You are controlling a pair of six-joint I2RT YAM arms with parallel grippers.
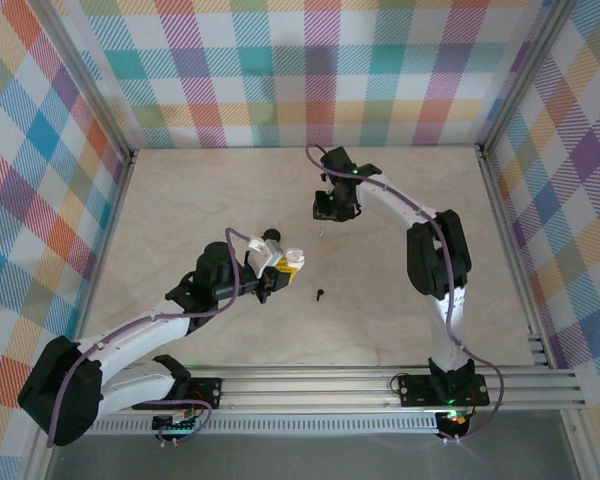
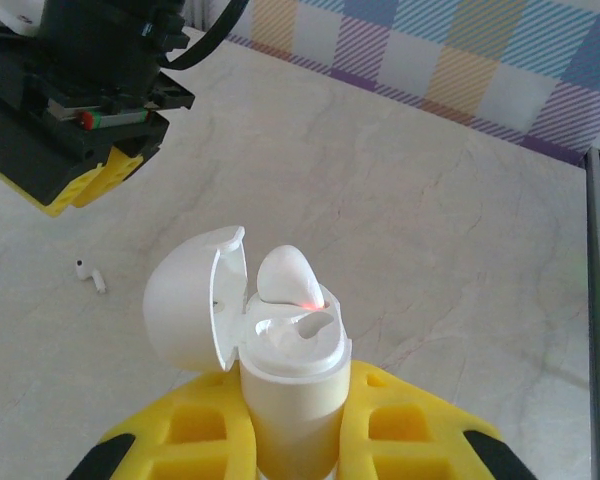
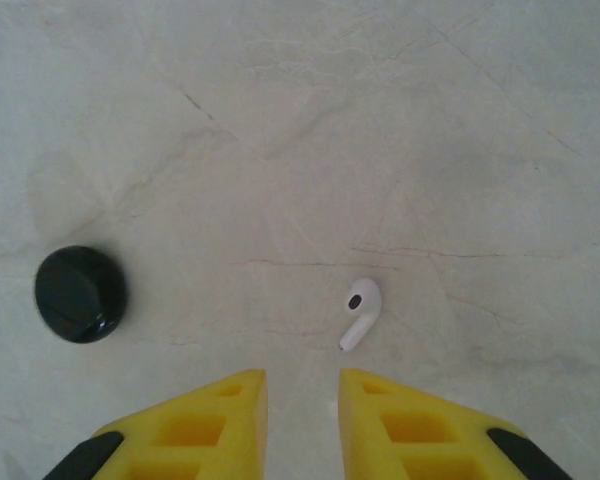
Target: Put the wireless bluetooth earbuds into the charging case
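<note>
One white earbud (image 3: 361,310) lies on the worktop (image 3: 380,120) just above my right end effector (image 3: 302,385), lower centre of the frame; its fingers stand slightly spread, empty. My left end effector (image 2: 295,430) pinches the open charging case (image 2: 290,375), a second white earbud (image 2: 288,275) seated inside.

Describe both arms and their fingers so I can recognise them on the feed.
The left arm and right arm match: white link shells, black joint housings, a purple cable looping along each. The right arm's fingers are bright yellow blocks with square recessed pockets and black patches at the outer edges; the left arm's fingers look the same.
</note>
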